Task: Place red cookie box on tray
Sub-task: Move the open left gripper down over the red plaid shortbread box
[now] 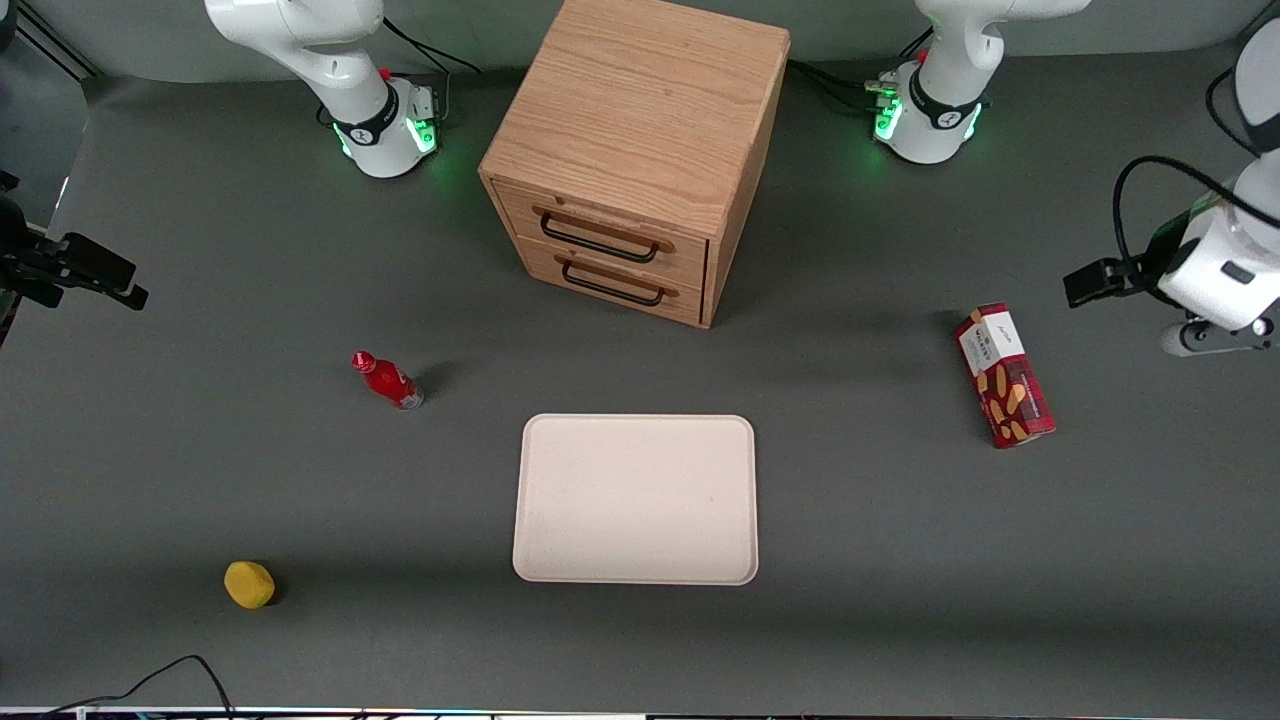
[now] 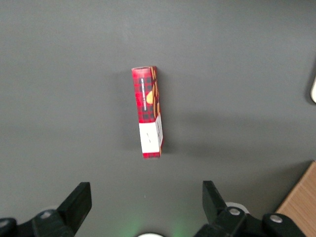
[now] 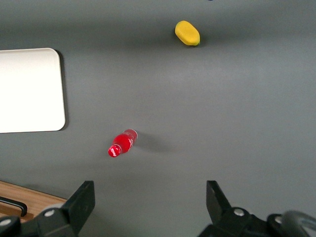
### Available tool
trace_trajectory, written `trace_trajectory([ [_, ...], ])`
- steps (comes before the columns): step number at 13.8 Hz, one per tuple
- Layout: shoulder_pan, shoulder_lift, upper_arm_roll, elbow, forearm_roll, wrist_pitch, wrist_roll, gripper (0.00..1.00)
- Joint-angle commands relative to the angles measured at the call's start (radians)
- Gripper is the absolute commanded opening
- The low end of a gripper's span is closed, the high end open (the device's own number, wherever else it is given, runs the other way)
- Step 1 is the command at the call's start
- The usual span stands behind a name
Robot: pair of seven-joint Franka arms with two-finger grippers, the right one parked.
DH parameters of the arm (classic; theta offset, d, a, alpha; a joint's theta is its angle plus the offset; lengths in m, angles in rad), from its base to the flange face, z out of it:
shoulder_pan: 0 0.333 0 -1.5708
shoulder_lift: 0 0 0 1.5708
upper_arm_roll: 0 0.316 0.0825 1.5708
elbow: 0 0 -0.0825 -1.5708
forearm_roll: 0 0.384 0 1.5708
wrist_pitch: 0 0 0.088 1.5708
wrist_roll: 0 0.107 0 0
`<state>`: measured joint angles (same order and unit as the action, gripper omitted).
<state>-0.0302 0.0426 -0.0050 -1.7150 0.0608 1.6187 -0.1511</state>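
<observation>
The red cookie box (image 1: 1004,376) lies flat on the grey tabletop (image 1: 200,480) toward the working arm's end, long axis running roughly twelve to six on the clock, white end panel at the twelve o'clock end and the cookie pictures toward six, slightly nearer the front camera. The claw (image 2: 146,205) hangs above the tabletop with its two dark fingers (image 2: 79,200) spread wide, nothing between them, and the box sits clear of both fingertips, untouched; from the wrist camera the box shows complete, plaid side up, its white panel the end closest to the claw. In the front view the arm's wrist sits out at the box's three o'clock, raised off the surface. The tray (image 1: 635,498) rests in the middle of the tabletop, cream-white and bare, well apart from the box and nearer the front camera than the wooden drawer cabinet (image 1: 640,150). A small red bottle (image 1: 388,380) stands upright toward the parked arm's end, and a yellow lump (image 1: 249,584) sits nearer the front camera than that bottle.
</observation>
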Motion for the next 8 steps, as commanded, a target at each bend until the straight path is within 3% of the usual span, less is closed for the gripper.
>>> trace_trajectory([
  [1,0.029,-0.015,0.003,-0.121,0.004,0.14,0.024,1.0],
  [4,0.059,0.006,0.003,-0.221,0.004,0.304,0.025,1.0],
  [8,0.102,0.097,0.003,-0.238,-0.009,0.432,0.025,1.0],
])
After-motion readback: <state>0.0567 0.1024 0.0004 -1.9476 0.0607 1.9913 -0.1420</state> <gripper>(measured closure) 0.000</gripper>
